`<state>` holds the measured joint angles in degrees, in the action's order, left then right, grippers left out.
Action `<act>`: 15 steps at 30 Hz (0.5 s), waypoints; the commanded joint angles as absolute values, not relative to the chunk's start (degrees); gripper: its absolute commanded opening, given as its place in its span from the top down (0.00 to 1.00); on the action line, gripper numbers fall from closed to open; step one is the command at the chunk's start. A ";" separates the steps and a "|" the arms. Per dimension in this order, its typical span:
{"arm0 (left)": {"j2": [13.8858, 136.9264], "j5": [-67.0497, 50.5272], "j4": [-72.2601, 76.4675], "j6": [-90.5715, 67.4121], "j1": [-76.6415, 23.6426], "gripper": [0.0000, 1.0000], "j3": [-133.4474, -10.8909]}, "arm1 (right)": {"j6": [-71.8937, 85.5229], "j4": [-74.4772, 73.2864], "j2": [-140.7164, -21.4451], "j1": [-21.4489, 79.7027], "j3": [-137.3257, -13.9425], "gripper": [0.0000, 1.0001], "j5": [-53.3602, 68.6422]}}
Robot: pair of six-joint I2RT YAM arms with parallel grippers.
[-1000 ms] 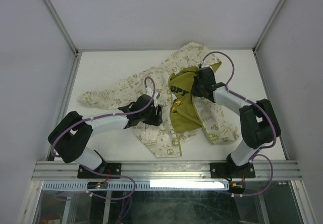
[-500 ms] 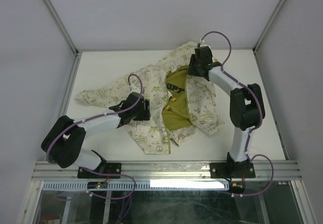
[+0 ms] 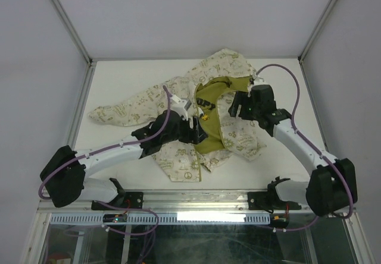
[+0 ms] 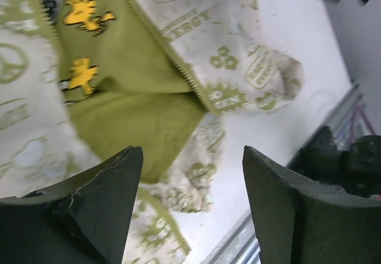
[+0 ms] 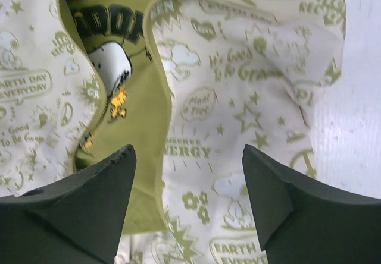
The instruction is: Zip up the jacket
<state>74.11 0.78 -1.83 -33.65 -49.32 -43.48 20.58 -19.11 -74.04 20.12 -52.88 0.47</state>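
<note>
The left gripper (image 3: 194, 131) hovers over the open front of the jacket (image 3: 183, 160), jaws wide apart and holding nothing. Just beyond, the right gripper (image 3: 237, 106) hangs over the right panel, likewise spread and empty; whether either touches cloth is unclear. The jacket lies unzipped on the table (image 3: 119, 79), hood farthest.

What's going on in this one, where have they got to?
Two robot arms are working on a small cream printed jacket spread on the white table. Its front lies open, showing the olive lining, and the zipper teeth are not joined. The left gripper hangs over the lower part of the opening and the right gripper over the right front panel. Both are open and hold nothing.
</note>
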 commanded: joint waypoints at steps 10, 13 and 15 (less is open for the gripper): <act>96.30 -8.75 27.81 -48.69 -51.59 0.29 -48.42 | 25.50 -12.94 -55.13 20.22 -38.20 0.15 -4.27; 101.15 -8.97 29.19 -50.38 -52.20 0.30 -50.16 | 26.15 -12.29 -53.66 20.26 -37.10 0.15 -5.09; 104.31 -9.68 30.29 -51.49 -52.44 0.31 -51.55 | 26.41 -11.78 -53.14 20.22 -36.56 0.14 -5.44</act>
<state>100.79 -7.25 22.35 -47.79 -51.53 -47.44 24.62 -16.27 -55.18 20.12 -37.15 -3.05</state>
